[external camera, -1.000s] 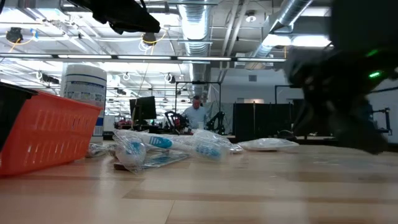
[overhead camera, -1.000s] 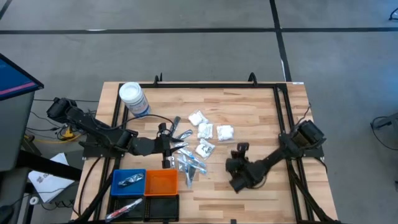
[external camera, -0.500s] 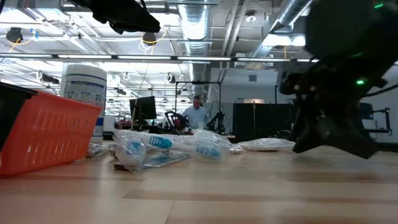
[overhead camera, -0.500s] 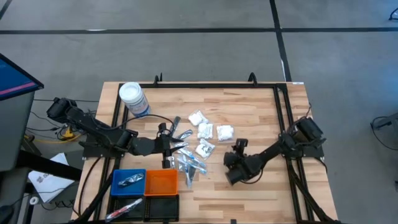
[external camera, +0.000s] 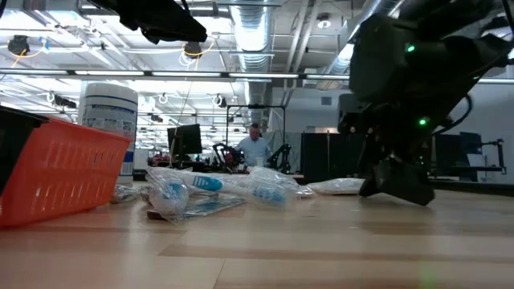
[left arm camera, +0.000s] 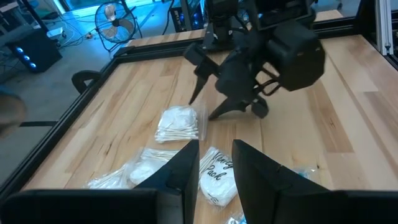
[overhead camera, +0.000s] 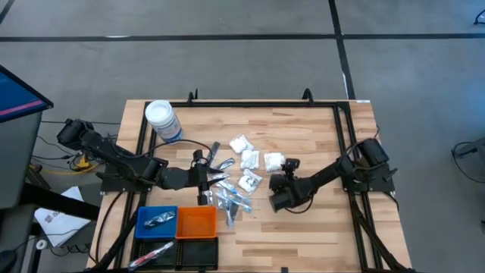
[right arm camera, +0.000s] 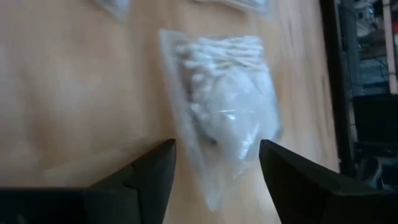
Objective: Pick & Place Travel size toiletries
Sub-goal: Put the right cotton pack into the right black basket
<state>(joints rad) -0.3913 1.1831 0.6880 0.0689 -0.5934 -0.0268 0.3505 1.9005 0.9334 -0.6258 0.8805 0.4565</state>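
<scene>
Moved up and leftward since a second ago: right gripper [overhead camera: 286, 173], now near the middle of the high view, just beside the rightmost white packet [overhead camera: 273, 160]. Fingers [right arm camera: 152, 177] spread wide, straddling that packet of cotton swabs in the right wrist view, gripping nothing yet. Left gripper [overhead camera: 206, 176] unchanged at centre-left, fingers [left arm camera: 186, 168] narrowly apart, nothing visibly between them, hovering by the pile of tubes [overhead camera: 229, 199].

Bare wooden surface [overhead camera: 318, 136] across the upper right and lower right of the high view; black rail along the edges. Blue tray [overhead camera: 156, 222], orange tray [overhead camera: 197, 222] and black tray at lower left; jar [overhead camera: 162, 121] at upper left.

Low view: right gripper dark and partly cut off at upper right; packets mostly hidden behind the tubes [external camera: 217, 189].
</scene>
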